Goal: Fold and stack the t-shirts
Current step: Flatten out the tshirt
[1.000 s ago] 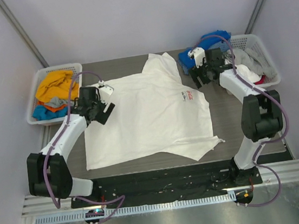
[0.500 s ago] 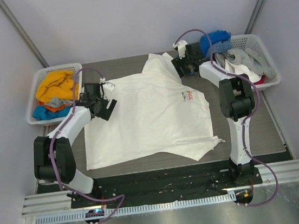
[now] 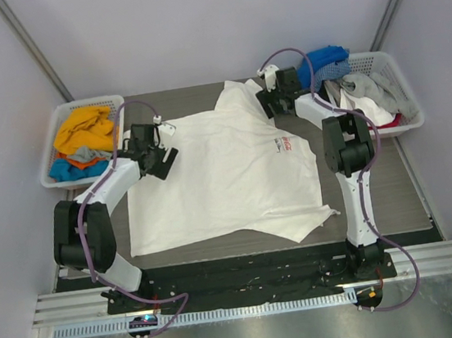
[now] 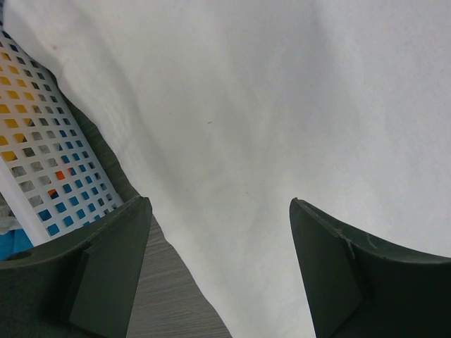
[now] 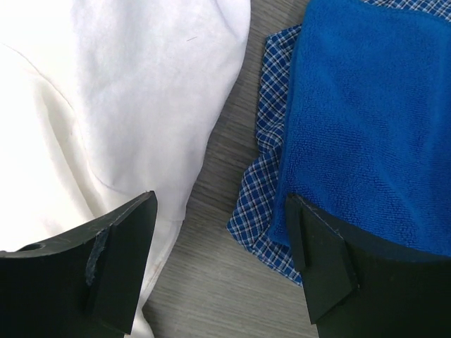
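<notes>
A large white t-shirt [image 3: 226,169] with a red chest logo [image 3: 287,145] lies spread on the table. My left gripper [image 3: 161,159] is open and empty over its hem end; the white cloth [image 4: 282,105] fills the left wrist view. My right gripper [image 3: 269,103] is open and empty at the shirt's upper right sleeve [image 5: 127,91]. Right beside it lie a blue shirt [image 5: 373,120] on a blue-checked shirt [image 5: 264,197], hanging over the right basket's edge [image 3: 324,60].
A white slatted basket [image 3: 51,141] at the left holds orange, grey and blue shirts [image 3: 85,133]. A white basket [image 3: 400,73] at the right holds grey and white clothes [image 3: 369,94]. Bare grey table [image 5: 204,282] shows between the white sleeve and the checked shirt.
My right gripper has moved left from beside the right basket to the white shirt's upper right sleeve. My left gripper has shifted slightly right over the shirt's hem end.
</notes>
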Controlling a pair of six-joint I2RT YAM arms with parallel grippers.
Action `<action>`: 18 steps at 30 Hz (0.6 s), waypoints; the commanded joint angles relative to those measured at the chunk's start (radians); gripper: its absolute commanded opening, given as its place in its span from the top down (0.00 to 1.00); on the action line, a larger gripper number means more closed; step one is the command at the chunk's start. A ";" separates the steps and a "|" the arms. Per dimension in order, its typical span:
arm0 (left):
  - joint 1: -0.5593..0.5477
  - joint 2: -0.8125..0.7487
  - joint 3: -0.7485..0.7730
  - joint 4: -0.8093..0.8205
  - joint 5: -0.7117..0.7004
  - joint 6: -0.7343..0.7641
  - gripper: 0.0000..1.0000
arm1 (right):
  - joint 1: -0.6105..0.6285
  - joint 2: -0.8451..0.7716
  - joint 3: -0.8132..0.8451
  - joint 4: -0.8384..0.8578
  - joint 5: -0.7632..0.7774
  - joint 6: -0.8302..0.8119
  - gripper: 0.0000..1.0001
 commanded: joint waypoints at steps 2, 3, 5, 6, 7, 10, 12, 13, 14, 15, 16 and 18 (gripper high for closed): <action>-0.006 -0.018 -0.014 0.065 -0.016 -0.008 0.16 | 0.015 0.031 0.049 0.041 0.014 -0.009 0.20; -0.004 -0.021 -0.024 0.065 -0.019 -0.007 0.17 | 0.021 0.035 0.049 0.041 0.018 -0.014 0.20; -0.004 -0.030 -0.033 0.072 -0.022 -0.001 0.17 | 0.026 0.045 0.036 0.046 0.020 -0.017 0.20; -0.004 -0.033 -0.043 0.076 -0.027 0.002 0.17 | 0.030 0.048 0.032 0.055 0.020 -0.029 0.20; -0.006 -0.036 -0.047 0.080 -0.030 0.010 0.17 | 0.038 0.055 0.026 0.061 0.064 -0.041 0.20; -0.006 -0.039 -0.057 0.086 -0.038 0.019 0.17 | 0.044 0.068 0.013 0.082 0.121 -0.081 0.20; -0.006 -0.039 -0.062 0.088 -0.042 0.024 0.17 | 0.044 0.077 0.012 0.098 0.155 -0.101 0.20; -0.007 -0.035 -0.063 0.094 -0.051 0.027 0.17 | 0.044 0.080 0.013 0.104 0.172 -0.122 0.20; -0.006 -0.033 -0.063 0.097 -0.056 0.031 0.17 | 0.044 0.084 0.013 0.111 0.204 -0.135 0.21; -0.006 -0.026 -0.065 0.102 -0.062 0.033 0.18 | 0.044 0.089 0.013 0.127 0.222 -0.144 0.20; -0.006 -0.019 -0.065 0.106 -0.065 0.035 0.18 | 0.044 0.091 0.015 0.133 0.236 -0.155 0.21; -0.009 -0.012 -0.068 0.112 -0.074 0.041 0.18 | 0.046 0.100 0.021 0.156 0.278 -0.190 0.20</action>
